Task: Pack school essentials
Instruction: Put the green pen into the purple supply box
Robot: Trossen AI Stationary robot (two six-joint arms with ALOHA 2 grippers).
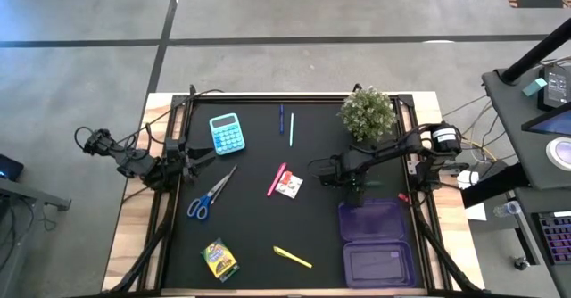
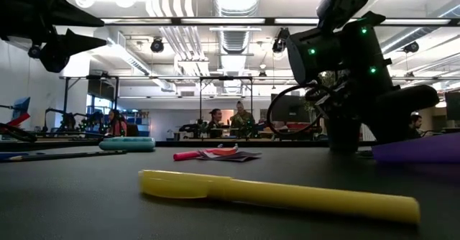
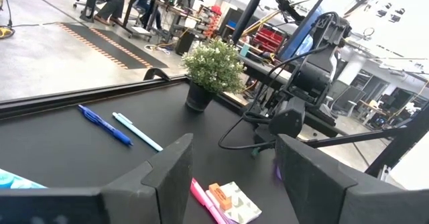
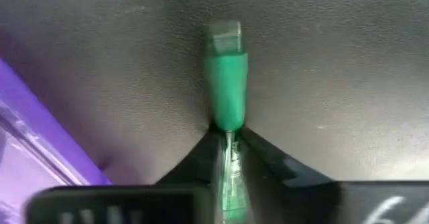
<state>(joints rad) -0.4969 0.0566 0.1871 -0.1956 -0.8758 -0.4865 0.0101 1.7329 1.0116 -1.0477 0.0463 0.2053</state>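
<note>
My right gripper [image 1: 357, 189] points down at the black mat just beyond the far end of the purple case [image 1: 376, 243], shut on a green pen [image 4: 226, 83]. My left gripper [image 1: 203, 158] waits open at the table's left side, level and clear of everything. On the mat lie blue-handled scissors [image 1: 210, 195], a crayon box [image 1: 219, 260], a yellow marker [image 1: 292, 257], a pink marker [image 1: 277, 179] beside a white-and-red packet [image 1: 289, 186], and a blue pen [image 1: 281, 120] next to a light-blue pen [image 1: 291, 128]. My right gripper pinches the green pen's barrel [image 4: 228, 120] between its two fingers, coming from above and pointing steeply down. One green end [image 4: 225, 39] sticks out past the fingertips. The pen looks to lie flat on the mat; its other end is hidden by the gripper.
A blue calculator [image 1: 225, 133] lies at the far left and a potted plant [image 1: 368, 112] stands at the far right, close behind my right arm. The purple case fills the near right corner. Bare mat lies in the middle.
</note>
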